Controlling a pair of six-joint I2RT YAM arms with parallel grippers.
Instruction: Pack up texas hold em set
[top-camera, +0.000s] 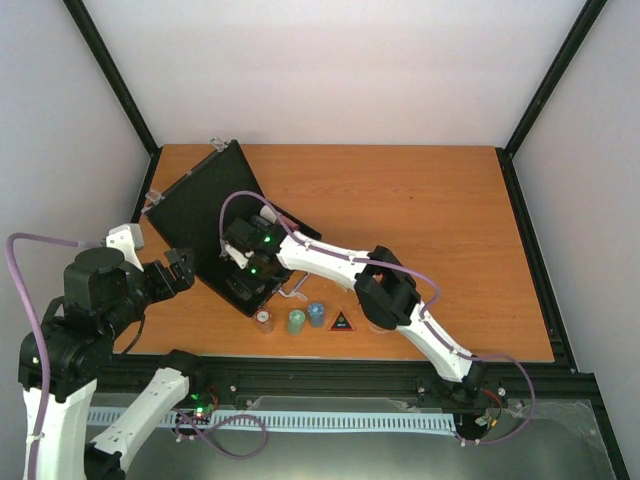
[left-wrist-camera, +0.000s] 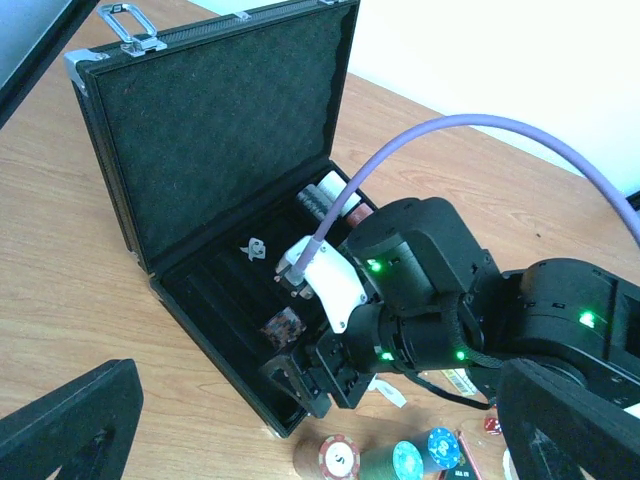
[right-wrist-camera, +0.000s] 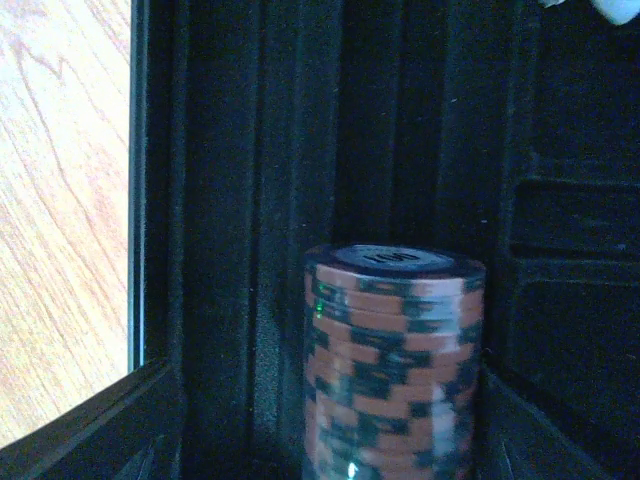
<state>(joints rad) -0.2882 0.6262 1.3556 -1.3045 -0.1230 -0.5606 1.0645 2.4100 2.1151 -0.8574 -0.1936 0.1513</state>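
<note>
On the wooden tabletop (top-camera: 420, 220), toward its left side: the black case (top-camera: 200, 205) of the texas hold em set, lying open. Foam-lined lid (left-wrist-camera: 220, 120) propped back and away from the arms, with silver corners and a silver handle (left-wrist-camera: 130, 25) on its upper edge. Below the lid, the grooved tray (left-wrist-camera: 215, 290), black throughout.

Reaching into that tray from the right: the right claw (top-camera: 240, 280), jaws apart. Between its fingers (right-wrist-camera: 90, 435), in a groove near the tray's front corner: an orange-and-black chip stack (right-wrist-camera: 390, 360), well clear of one finger and just beside the other. Not clamped.

At the far end of the tray: a black-and-white chip stack (left-wrist-camera: 330, 195), lying on its side. Nearer the middle, a small white piece (left-wrist-camera: 255, 250), too small to identify.

Outside the case, in a row along the near edge of the tabletop: a red-and-white chip stack (top-camera: 264, 320), a green chip stack (top-camera: 296, 320) and a blue chip stack (top-camera: 316, 314), each apart from the next. Then the black triangle (top-camera: 341, 321) with its red border. Close by in the left wrist view, a red die (left-wrist-camera: 490, 425).

Left of the case, near its front-left edge without touching it: the left claw (top-camera: 178, 272), jaws spread wide, raised above the tabletop.
</note>
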